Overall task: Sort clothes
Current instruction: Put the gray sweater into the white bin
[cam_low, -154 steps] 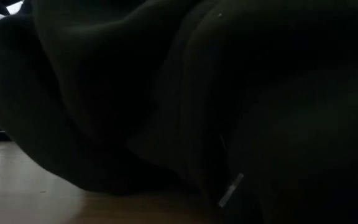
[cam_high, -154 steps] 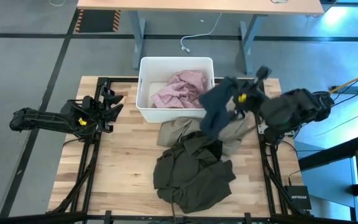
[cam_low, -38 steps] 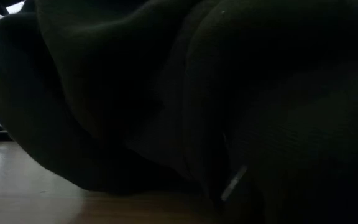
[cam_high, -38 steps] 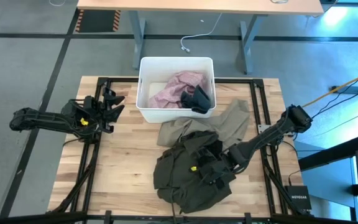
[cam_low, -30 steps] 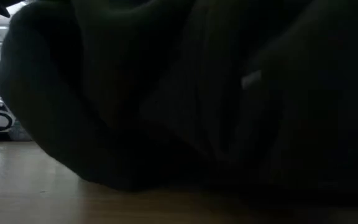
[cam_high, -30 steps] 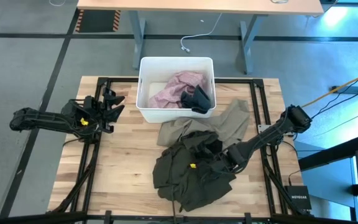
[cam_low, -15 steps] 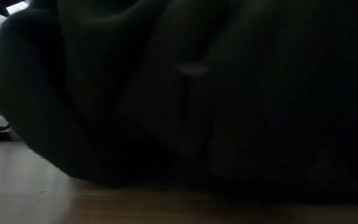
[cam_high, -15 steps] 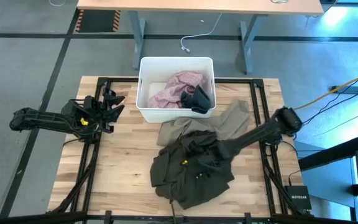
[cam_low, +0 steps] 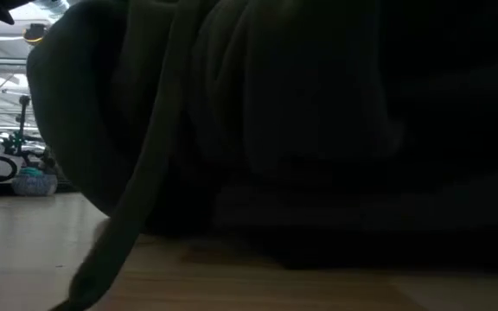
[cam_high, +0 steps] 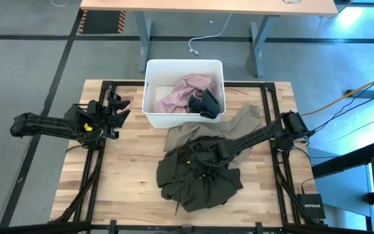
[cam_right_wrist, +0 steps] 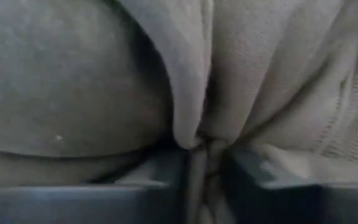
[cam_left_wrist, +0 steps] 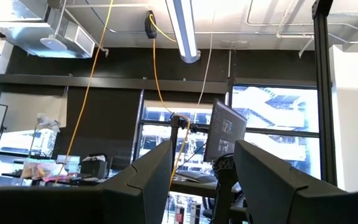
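Note:
The dark olive-green garment [cam_high: 197,179] lies bunched on the table's middle and fills the low view [cam_low: 318,130]. My right gripper [cam_high: 203,161] reaches over it from the table's right and is shut on its cloth [cam_right_wrist: 197,146]. The pale pink garment [cam_high: 184,91] and a navy-blue one [cam_high: 205,104] lie in the white tub [cam_high: 149,97]. A khaki-beige garment [cam_high: 242,125] lies spread under the right arm, partly beneath the olive one. My left gripper [cam_high: 117,107] waits open and empty at the table's left; its fingers show in the left wrist view [cam_left_wrist: 194,180]. The black garment is hidden. My right gripper pinches a gathered fold of the olive garment's upper side [cam_right_wrist: 194,140] between its two fingers [cam_right_wrist: 157,180]; several layers bunch into the gap. The fingers come slanting down from the table's right. Most of the garment rests on the table, and a strip [cam_low: 115,250] hangs down to it.
The white tub stands at the table's far middle. Dark frame rails [cam_high: 96,162] run along the table's left and right sides. Bare wood [cam_high: 128,156] shows left of the pile. A desk's legs [cam_high: 145,32] stand beyond the far edge.
My right gripper has gone toward the table's left and far edge and up, still shut on the olive garment. The garment has been drawn together and partly raised: its left side has come up off the table, and a strip now hangs down.

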